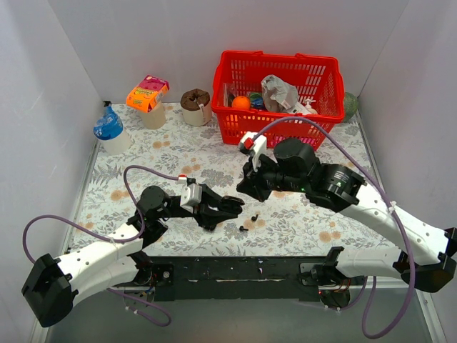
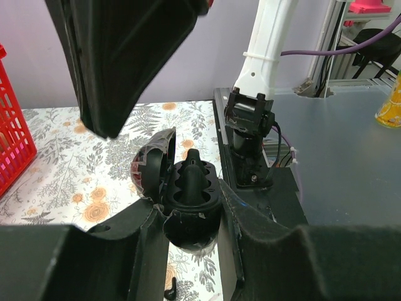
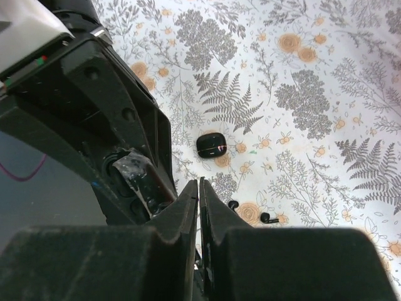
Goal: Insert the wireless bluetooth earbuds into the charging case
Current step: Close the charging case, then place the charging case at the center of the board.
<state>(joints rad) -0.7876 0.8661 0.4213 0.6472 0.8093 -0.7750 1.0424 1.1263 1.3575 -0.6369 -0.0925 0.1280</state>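
My left gripper [image 1: 226,209] [image 2: 191,221] is shut on an open black charging case [image 2: 191,188]. Its lid [image 2: 153,167] hangs open to the left, and no bud stands in the insert. My right gripper [image 1: 248,189] [image 3: 199,185] hovers just right of the case, jaws shut with nothing seen between them. Two loose earbuds [image 1: 255,216] [image 1: 244,229] lie on the floral cloth below it; they also show in the right wrist view [image 3: 233,204] [image 3: 269,218]. A second, closed black case [image 3: 210,145] lies beyond them. One bud [image 2: 170,290] lies under the left fingers.
A red basket [image 1: 278,93] of items stands at the back right with a green ball [image 1: 350,106] beside it. A blue-topped container [image 1: 108,128], an orange-packet cup [image 1: 148,96] and a brown cup [image 1: 195,106] stand at the back left. A black base plate [image 1: 235,271] runs along the near edge.
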